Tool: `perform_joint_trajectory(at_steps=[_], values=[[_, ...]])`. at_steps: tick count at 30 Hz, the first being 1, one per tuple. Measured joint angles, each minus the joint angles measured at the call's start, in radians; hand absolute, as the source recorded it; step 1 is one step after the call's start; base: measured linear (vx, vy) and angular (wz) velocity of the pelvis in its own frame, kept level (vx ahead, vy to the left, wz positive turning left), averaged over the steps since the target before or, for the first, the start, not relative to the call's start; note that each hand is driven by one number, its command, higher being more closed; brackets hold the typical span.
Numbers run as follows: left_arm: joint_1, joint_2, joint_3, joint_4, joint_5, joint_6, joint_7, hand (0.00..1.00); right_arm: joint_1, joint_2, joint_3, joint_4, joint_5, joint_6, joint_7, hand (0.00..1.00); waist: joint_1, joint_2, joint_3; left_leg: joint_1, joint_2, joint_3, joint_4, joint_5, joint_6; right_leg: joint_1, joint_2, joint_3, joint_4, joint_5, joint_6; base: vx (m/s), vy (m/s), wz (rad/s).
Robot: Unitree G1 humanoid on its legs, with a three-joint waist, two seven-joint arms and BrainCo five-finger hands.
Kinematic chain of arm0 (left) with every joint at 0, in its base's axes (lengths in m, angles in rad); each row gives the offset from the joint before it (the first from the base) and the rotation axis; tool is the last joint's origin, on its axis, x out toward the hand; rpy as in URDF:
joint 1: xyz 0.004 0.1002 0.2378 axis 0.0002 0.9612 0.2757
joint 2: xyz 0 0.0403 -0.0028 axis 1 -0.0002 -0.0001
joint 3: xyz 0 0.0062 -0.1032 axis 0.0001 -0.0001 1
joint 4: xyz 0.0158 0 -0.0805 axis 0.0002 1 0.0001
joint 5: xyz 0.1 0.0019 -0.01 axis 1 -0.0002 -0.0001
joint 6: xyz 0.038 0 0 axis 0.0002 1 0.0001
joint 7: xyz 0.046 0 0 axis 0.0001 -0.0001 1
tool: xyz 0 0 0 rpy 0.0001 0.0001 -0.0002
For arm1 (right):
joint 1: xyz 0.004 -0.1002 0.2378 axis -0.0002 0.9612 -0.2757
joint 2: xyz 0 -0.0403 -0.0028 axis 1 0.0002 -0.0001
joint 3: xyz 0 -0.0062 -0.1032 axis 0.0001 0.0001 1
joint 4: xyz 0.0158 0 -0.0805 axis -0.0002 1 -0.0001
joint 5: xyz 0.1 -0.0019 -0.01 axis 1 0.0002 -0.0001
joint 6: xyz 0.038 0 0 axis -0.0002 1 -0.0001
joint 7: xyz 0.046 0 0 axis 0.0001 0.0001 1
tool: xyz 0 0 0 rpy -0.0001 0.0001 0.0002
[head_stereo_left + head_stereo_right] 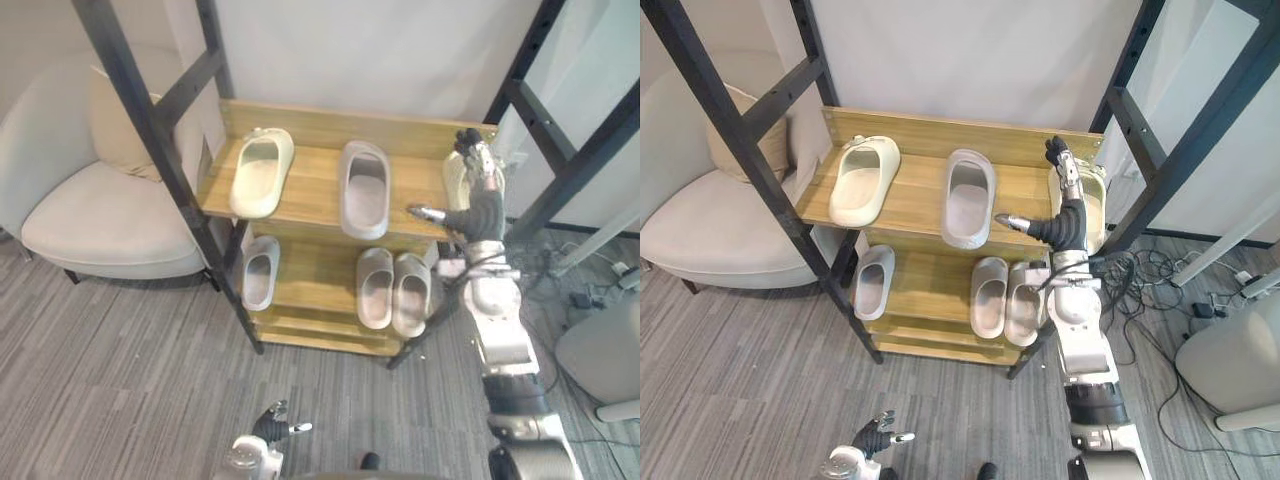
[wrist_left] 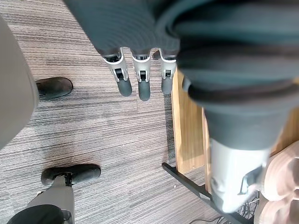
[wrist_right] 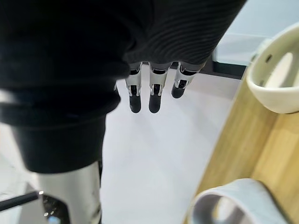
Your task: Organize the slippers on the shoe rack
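The wooden shoe rack (image 1: 310,195) has at least three shelves. On the top shelf lie a cream slipper (image 1: 262,172) at the left, a grey slipper (image 1: 365,188) in the middle and another cream slipper (image 1: 1090,185) at the right end. My right hand (image 1: 482,200) is raised over that right-end slipper, open, thumb pointing left; I cannot tell whether it touches it. Past its straight fingers (image 3: 149,91) lie the grey slipper (image 3: 233,205) and a cream slipper (image 3: 275,79). The second shelf holds a grey slipper (image 1: 260,272) and a pale pair (image 1: 392,290). My left hand (image 1: 275,425) hangs open low by the floor.
A cream armchair (image 1: 100,210) stands left of the rack. Black metal frame posts (image 1: 150,130) cross in front of the rack's left side, and others (image 1: 590,150) rise to its right. Cables (image 1: 565,265) lie on the carpet at the right, near a white rounded object (image 1: 600,360).
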Motion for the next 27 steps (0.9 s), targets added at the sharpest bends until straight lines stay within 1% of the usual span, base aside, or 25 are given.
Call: perform_joint_trajectory(at_steps=[3,5,10,14,18,27], values=[[0.000,0.002,0.000,-0.011,-0.001,0.000,0.000,0.00,-0.053,-0.018,0.000,0.068,0.000,0.019,-0.018,0.00,0.000,-0.004,0.008,-0.015,0.000,-0.007,0.001,0.003,-0.001,-0.011,0.000,-0.007,0.000,0.001,-0.001,0.01,-0.004,0.09],[0.001,0.001,0.005,-0.018,-0.002,0.000,0.001,0.00,-0.114,-0.035,0.000,0.158,0.000,0.037,-0.032,0.00,0.002,-0.004,0.013,-0.018,0.000,-0.018,0.001,0.004,0.000,-0.009,0.000,-0.018,0.000,0.001,-0.001,0.03,-0.004,0.11],[0.002,0.001,0.010,-0.027,-0.004,0.000,0.001,0.00,-0.214,-0.044,0.000,0.273,0.003,0.046,-0.053,0.00,0.004,-0.006,0.022,-0.027,-0.003,-0.027,0.003,0.004,0.001,-0.010,-0.004,-0.030,0.000,0.001,-0.001,0.02,0.008,0.08],[0.000,0.002,0.011,-0.058,-0.013,-0.004,0.001,0.00,-0.304,-0.075,0.001,0.351,0.010,0.050,-0.052,0.00,0.014,-0.010,0.064,-0.034,-0.012,-0.038,0.003,0.011,0.006,-0.013,-0.011,-0.036,0.000,0.002,-0.001,-0.02,0.015,0.07],[0.000,0.002,0.011,-0.068,-0.040,-0.007,0.002,0.00,-0.369,-0.075,0.021,0.422,0.011,0.050,-0.048,0.00,0.024,-0.011,0.069,-0.049,-0.016,-0.040,0.002,0.013,0.008,-0.026,-0.015,-0.038,0.000,0.004,-0.001,-0.01,0.003,0.01],[-0.002,0.002,0.013,-0.096,-0.063,-0.018,0.003,0.00,-0.484,-0.075,0.062,0.550,0.011,0.063,-0.017,0.00,0.032,-0.022,0.110,-0.052,-0.024,-0.043,0.001,0.016,0.010,-0.027,-0.024,-0.042,0.000,0.006,0.000,0.00,0.000,0.00]])
